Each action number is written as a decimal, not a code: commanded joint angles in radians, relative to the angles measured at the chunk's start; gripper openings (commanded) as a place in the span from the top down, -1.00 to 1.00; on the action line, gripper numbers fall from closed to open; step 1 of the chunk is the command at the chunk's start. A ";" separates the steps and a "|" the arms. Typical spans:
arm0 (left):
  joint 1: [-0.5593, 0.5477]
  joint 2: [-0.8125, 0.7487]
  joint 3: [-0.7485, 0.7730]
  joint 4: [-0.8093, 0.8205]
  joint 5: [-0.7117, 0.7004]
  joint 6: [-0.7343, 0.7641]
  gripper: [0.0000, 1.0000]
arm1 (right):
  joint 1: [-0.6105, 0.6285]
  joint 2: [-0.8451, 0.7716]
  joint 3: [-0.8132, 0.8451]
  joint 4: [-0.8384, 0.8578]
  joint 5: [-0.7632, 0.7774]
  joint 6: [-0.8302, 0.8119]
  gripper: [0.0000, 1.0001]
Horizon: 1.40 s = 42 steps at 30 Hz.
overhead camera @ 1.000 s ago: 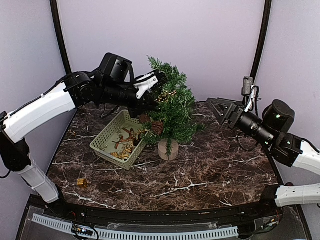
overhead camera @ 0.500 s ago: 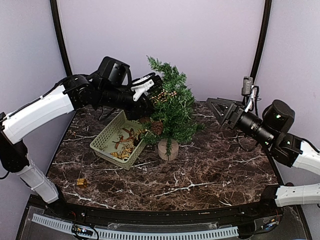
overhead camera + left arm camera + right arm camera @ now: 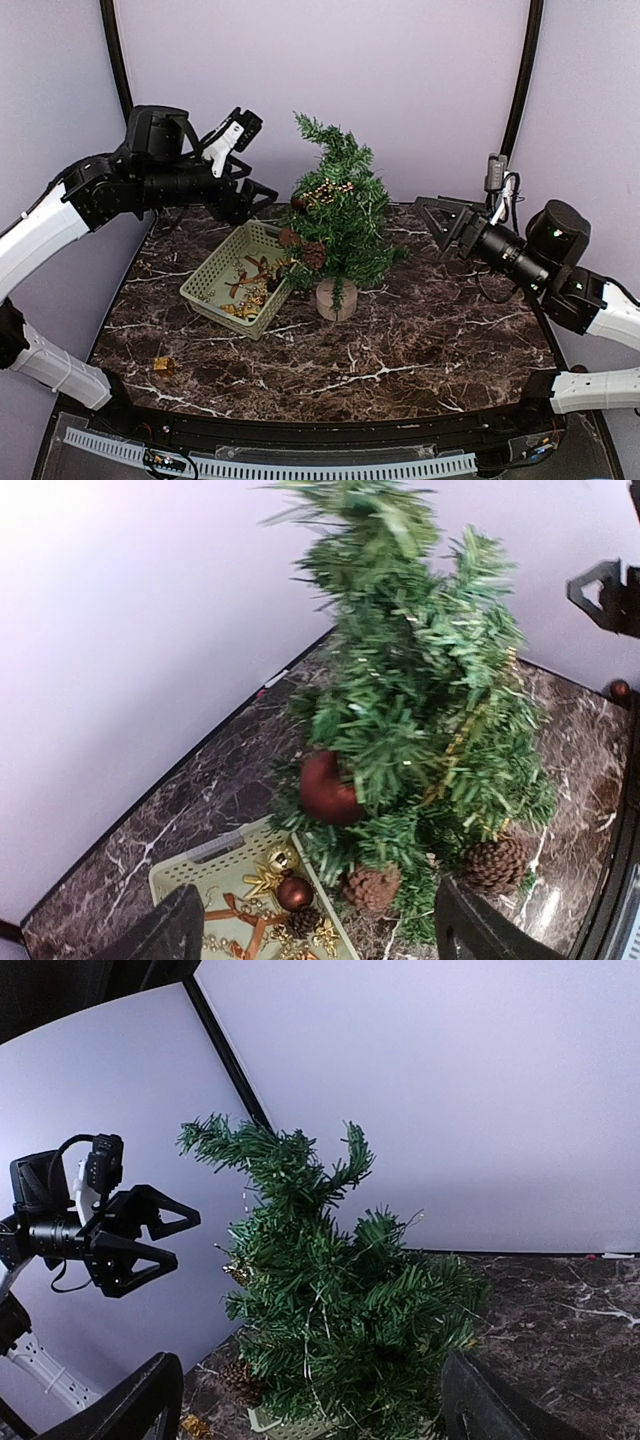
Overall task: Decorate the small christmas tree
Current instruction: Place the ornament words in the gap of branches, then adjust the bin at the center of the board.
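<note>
The small christmas tree [image 3: 342,215] stands mid-table on a round wooden base [image 3: 336,298]. It carries a gold bead strand [image 3: 325,190], two pine cones [image 3: 314,255] and a dark red ball [image 3: 325,788]. My left gripper [image 3: 248,163] hangs open and empty to the left of the tree top, above the basket's far end. In the left wrist view the tree [image 3: 420,700] fills the space ahead of the left gripper [image 3: 315,950]. My right gripper [image 3: 430,225] is open and empty, right of the tree and pointing at it. In the right wrist view the tree [image 3: 330,1300] stands beyond the right gripper [image 3: 305,1430].
A pale green basket [image 3: 215,270] lies left of the tree base, with a red ball [image 3: 295,892], gold pieces and ribbon in it. A small gold ornament [image 3: 163,365] lies on the marble near the front left. Purple walls close in the back and sides.
My left gripper has opened and drawn back to the left, away from the tree's upper branches. The gold bead strand stays on the tree. The right arm has not moved.
</note>
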 commanded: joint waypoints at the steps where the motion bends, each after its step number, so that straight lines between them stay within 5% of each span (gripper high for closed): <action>1: 0.057 -0.038 -0.024 0.014 -0.035 -0.256 -0.65 | -0.008 -0.028 0.037 -0.016 0.073 -0.051 -0.82; 7: 0.075 -0.068 -0.090 0.013 -0.080 -0.468 -0.65 | -0.008 -0.050 0.041 -0.058 0.196 -0.055 -0.91; 14: 0.143 -0.101 -0.335 0.087 -0.086 -0.668 -0.56 | -0.011 0.012 0.096 -0.185 0.275 -0.041 -0.92; 29: 0.321 0.078 -0.530 0.172 0.004 -0.713 -0.47 | -0.228 0.110 0.081 -0.223 0.127 0.123 -0.91; 42: 0.442 0.219 -0.594 0.197 0.062 -0.662 -0.64 | -0.299 0.166 0.071 -0.204 0.066 0.178 -0.89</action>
